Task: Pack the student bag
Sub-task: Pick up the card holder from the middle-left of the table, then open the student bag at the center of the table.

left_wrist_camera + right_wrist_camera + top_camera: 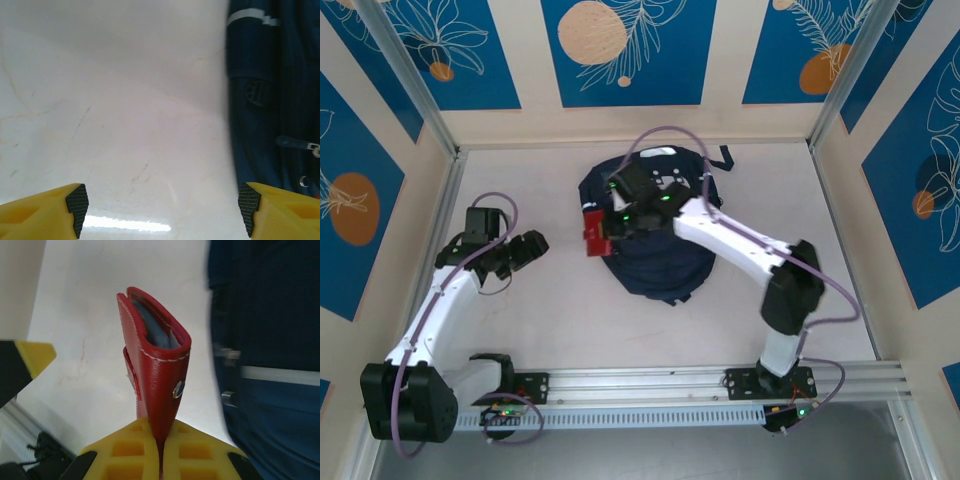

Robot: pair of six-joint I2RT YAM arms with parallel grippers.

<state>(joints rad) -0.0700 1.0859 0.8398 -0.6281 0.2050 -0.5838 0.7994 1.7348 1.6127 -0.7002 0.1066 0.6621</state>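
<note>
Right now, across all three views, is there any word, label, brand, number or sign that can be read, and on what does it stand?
No legible text anywhere.
On the student bag, an embossed emblem: too blurred to read.
The red pouch: white stitching and a metal snap, no lettering.
The wall panels: leaf and circle prints, no words.

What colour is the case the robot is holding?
Red case, white stitching; right wrist view shows it best.
</note>
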